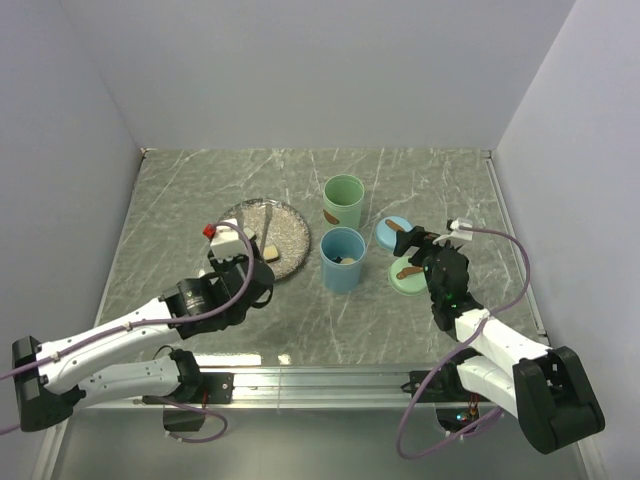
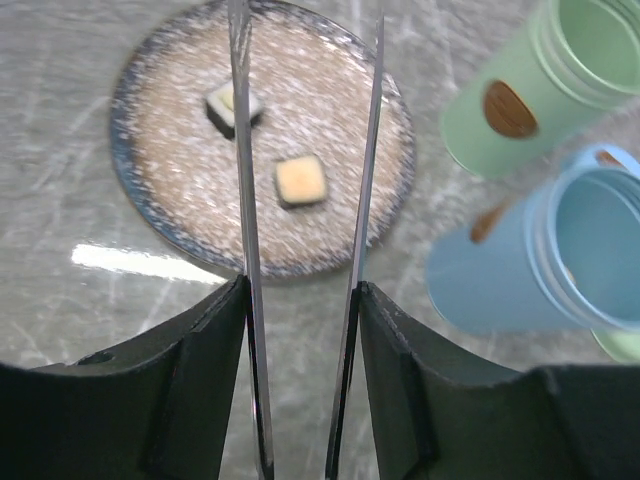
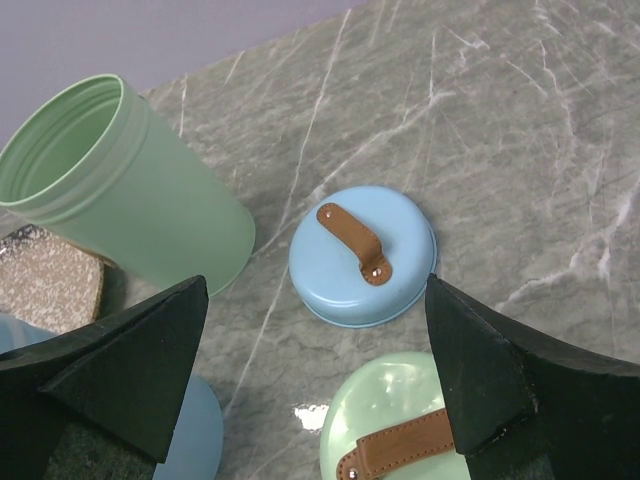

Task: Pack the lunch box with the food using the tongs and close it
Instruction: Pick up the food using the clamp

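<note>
My left gripper (image 2: 300, 290) clamps slim silver metal tongs (image 2: 243, 200), arms apart; I should centre them over the beige-topped cube (image 2: 301, 181). Squeeze gently.

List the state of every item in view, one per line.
green container, upright, lid off
blue container, upright, lid off
blue lid, off, lying on the table, handle up
green lid, off, lying on the table, handle up
plate, holding two food cubes
tongs, held, arms apart over the plate
left gripper, shut on the tongs
right gripper, open, empty
</note>
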`<state>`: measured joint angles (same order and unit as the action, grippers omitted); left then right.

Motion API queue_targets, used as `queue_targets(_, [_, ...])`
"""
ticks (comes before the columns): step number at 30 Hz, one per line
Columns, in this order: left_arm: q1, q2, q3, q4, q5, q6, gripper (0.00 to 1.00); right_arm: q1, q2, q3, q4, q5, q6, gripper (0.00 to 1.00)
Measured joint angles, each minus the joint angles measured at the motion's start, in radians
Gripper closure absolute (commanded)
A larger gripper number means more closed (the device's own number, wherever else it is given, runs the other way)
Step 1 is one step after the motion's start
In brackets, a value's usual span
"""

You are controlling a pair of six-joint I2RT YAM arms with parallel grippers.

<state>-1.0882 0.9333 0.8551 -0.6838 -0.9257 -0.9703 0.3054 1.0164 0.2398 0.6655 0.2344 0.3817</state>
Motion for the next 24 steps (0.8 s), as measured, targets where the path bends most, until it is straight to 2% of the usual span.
queue_targets(5, [0.142, -0.031, -0.055, 0.068, 0.054, 0.044, 0.46, 0.000, -0.003, 0.003, 0.001, -0.001, 0.000, 0.05])
queue_targets(11, [0.250, 0.002, -0.082, 0.122, 0.134, 0.094, 0.45, 0.000, -0.022, 0.003, 0.001, -0.001, 0.000, 0.05])
queue_targets(24, [0.391, 0.092, -0.192, 0.261, 0.292, 0.166, 0.44, 0.000, -0.039, 0.003, 0.001, -0.008, 0.000, 0.05])
